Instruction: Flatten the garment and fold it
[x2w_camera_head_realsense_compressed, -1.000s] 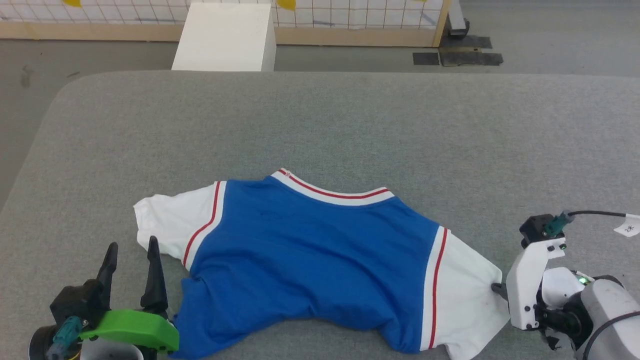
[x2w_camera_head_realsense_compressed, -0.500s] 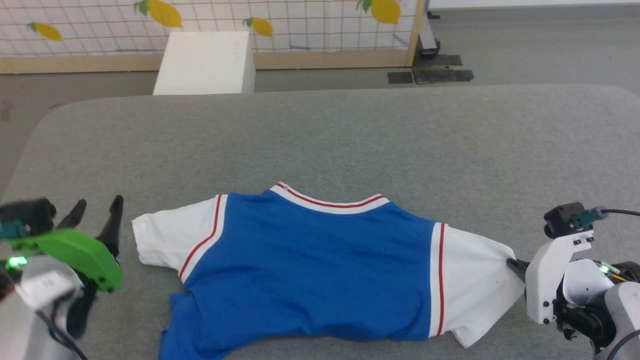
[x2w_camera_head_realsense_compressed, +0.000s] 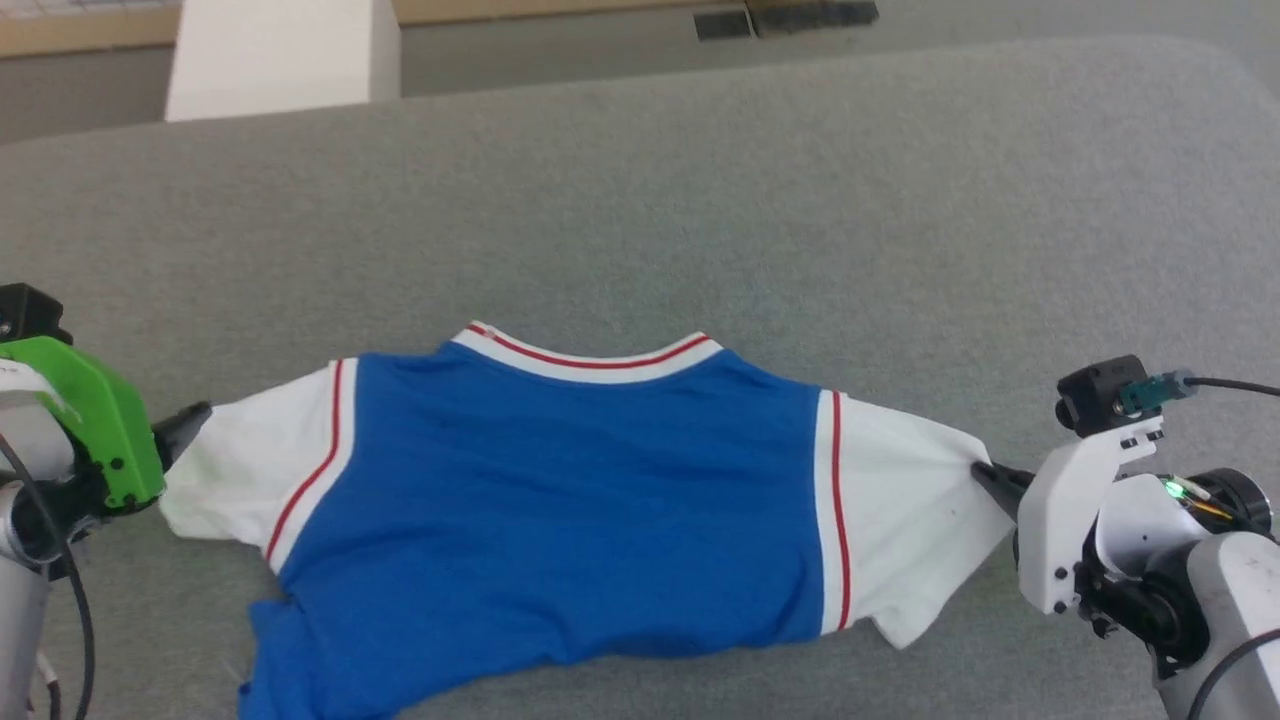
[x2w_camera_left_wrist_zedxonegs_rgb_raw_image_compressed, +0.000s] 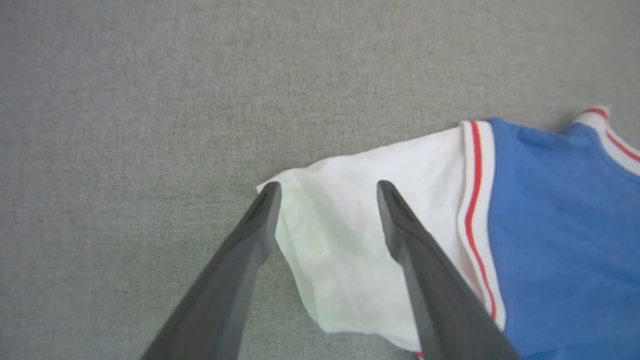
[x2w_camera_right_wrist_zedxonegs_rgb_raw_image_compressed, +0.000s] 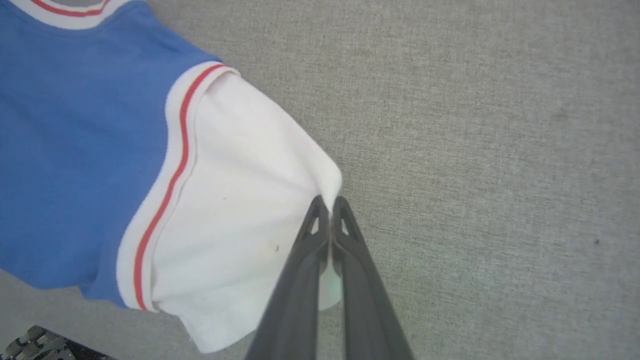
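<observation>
Grey table (x2w_camera_head_realsense_compressed: 640, 200), blue garment (x2w_camera_head_realsense_compressed: 560, 500) spread; right gripper (x2w_camera_right_wrist_zedxonegs_rgb_raw_image_compressed: 330, 202) pinches right sleeve (x2w_camera_head_realsense_compressed: 900, 520), left gripper (x2w_camera_left_wrist_zedxonegs_rgb_raw_image_compressed: 327, 187) open astride left sleeve (x2w_camera_head_realsense_compressed: 250, 470).

left end effector (x2w_camera_left_wrist_zedxonegs_rgb_raw_image_compressed: 328, 187): swung outward to white sleeve (x2w_camera_left_wrist_zedxonegs_rgb_raw_image_compressed: 350, 250) | garment (x2w_camera_head_realsense_compressed: 560, 500): stretched flatter, wider

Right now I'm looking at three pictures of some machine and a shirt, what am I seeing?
A two-armed robot. The wide picture comes from a camera on its head, looking down; the other two from cameras on its wrists, looking along each gripper's dark fingers. A blue shirt with white sleeves lies spread on a grey padded surface. The right gripper is shut, pinching one sleeve's tip. The left gripper is open, its fingers astride the other sleeve's end, gripping nothing.
</observation>
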